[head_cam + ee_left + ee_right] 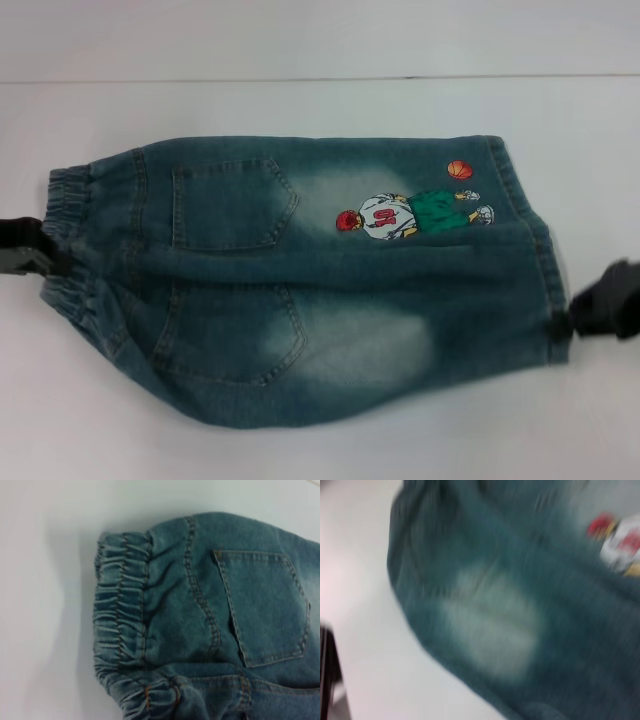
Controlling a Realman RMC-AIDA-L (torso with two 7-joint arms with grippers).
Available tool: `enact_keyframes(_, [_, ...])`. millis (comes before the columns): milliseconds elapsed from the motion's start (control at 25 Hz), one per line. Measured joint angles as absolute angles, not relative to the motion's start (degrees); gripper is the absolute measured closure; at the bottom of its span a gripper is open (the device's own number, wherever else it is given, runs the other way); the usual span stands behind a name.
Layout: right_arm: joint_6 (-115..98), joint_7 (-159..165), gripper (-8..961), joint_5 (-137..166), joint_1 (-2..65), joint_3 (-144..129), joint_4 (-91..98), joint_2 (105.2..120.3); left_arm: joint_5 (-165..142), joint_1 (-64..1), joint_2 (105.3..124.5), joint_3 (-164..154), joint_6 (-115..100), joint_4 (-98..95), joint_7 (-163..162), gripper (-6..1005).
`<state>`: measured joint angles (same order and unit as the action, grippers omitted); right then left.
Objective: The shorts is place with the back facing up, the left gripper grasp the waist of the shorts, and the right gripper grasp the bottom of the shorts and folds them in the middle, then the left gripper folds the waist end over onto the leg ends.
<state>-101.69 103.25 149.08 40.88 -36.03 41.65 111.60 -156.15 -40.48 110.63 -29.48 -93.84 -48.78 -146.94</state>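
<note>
The shorts (300, 280) lie back up, spread flat across the white desk (300, 450), ready for the lengthwise fold. The left tool (40, 250) meets the waist (70, 240); the right tool (590, 315) meets the leg hems (545, 290). The right tool is clamped on the fabric; whether the left tool is clamped, I cannot tell. A pale wall (300, 35) rises beyond the shorts.

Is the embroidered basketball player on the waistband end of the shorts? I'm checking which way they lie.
No: in the head view the embroidered player sits near the leg hems, far from the gathered waistband.
</note>
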Motion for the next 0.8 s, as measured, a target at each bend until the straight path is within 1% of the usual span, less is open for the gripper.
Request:
enact_keyframes(80, [-101.3, 102.3, 914, 146.0, 39.9, -32.8, 41.6, 110.82, -156.1, -40.4, 110.22, -28.8, -94.0, -48.8, -146.9, 966])
enact_keyframes(200, [-99.6, 102.1, 914, 140.9, 38.3, -29.4, 41.1, 110.1, -156.1, -40.2, 109.92, -27.3, -93.5, -49.0, -146.9, 966])
enact_keyframes(480, [-87.5, 100.7, 915, 130.4, 35.9, -27.4, 35.4, 109.74, -154.6, -39.9, 109.76, -21.8, -90.3, -48.8, -147.0, 966])
enact_keyframes(640, [-80.4, 97.8, 915, 126.1, 35.8, -27.0, 31.7, 110.1, -151.8, -39.2, 109.86, -20.7, -87.7, -48.1, -146.9, 966])
enact_keyframes(800, [-73.6, 95.2, 915, 123.6, 36.1, -27.0, 29.7, 111.59, -148.4, -38.5, 109.88, -20.3, -84.3, -46.6, -146.7, 966])
